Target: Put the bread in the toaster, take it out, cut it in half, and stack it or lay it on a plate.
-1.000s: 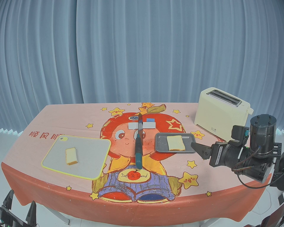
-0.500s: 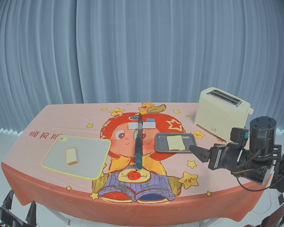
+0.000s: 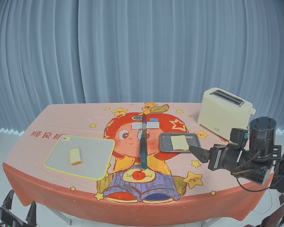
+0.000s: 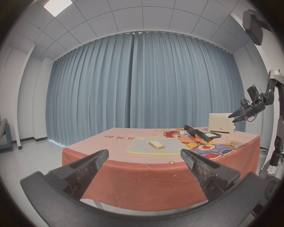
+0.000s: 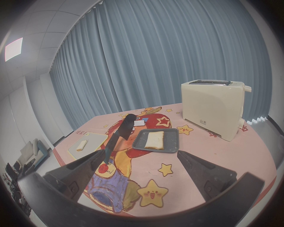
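- A salmon-pink tablecloth covers the table and hangs over its near edge.
- A cartoon child with red hair is printed across the cloth's middle, with yellow stars scattered around it.
- A white strip lies flat toward the far edge, with a small blue square just beside its far side.
- A pleated grey-blue curtain hangs behind the table.
- A tiled ceiling carries a lit panel.
- A sofa stands on the pale floor, well apart from the table.

On the table lie a cutting board, knife, tray and toaster.
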